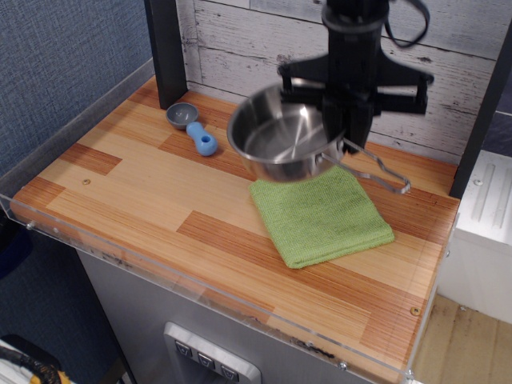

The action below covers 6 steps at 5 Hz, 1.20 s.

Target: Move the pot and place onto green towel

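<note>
The arm (352,48) is matte black, boxy, with a looping black cable (408,20).

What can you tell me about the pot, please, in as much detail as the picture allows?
The pot is a shallow, round pan of shiny steel, empty, with a thin wire loop handle pointing right. It is tilted, its opening facing the camera. The black gripper holds it at the rim on the handle side. It appears lifted over the far edge of the green towel, not resting on it. Nothing else seems to touch it.
</note>
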Motion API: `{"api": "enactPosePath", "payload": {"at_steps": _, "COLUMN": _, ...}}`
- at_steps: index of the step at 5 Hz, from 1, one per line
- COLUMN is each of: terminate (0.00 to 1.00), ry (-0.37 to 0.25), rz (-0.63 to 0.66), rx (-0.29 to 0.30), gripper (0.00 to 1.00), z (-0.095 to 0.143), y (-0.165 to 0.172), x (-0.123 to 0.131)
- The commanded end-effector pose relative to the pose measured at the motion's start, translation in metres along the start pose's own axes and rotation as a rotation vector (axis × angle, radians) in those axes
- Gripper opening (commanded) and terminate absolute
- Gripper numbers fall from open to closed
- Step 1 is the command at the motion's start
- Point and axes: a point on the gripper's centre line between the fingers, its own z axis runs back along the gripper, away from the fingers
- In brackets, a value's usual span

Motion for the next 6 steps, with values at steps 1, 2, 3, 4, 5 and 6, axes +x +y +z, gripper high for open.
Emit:
{"api": "enactPosePath", "payload": {"at_steps": 1, "terminate": 0.00, "ry": -0.001, "rz": -0.077, "rx": 0.015, "gripper": 0.00, "z": -0.022, "y": -0.013, "x": -0.006}}
{"api": "enactPosePath", "payload": {"at_steps": 2, "terminate": 0.00, "ry": 0.017, "rz": -0.125, "rx": 0.043, "gripper": 0.00, "z": -0.040, "y": -0.019, "x": -0.008}}
{"api": "enactPosePath", "payload": {"at_steps": 3, "terminate": 0.00, "ry": 0.025, "rz": -0.129, "rx": 0.060, "gripper": 0.00, "z": -0.050, "y": -0.019, "x": -0.010}}
{"api": "enactPosePath", "payload": {"at_steps": 4, "terminate": 0.00, "ry": 0.024, "rz": -0.129, "rx": 0.069, "gripper": 0.00, "z": -0.060, "y": -0.019, "x": -0.009}}
{"api": "enactPosePath", "payload": {"at_steps": 5, "terminate": 0.00, "ry": 0.035, "rz": -0.134, "rx": 0.079, "gripper": 0.00, "z": -0.066, "y": -0.018, "x": -0.009}}
{"api": "enactPosePath", "payload": {"at_steps": 6, "terminate": 0.00, "ry": 0.050, "rz": -0.106, "rx": 0.062, "gripper": 0.00, "z": -0.064, "y": -0.010, "x": -0.007}}
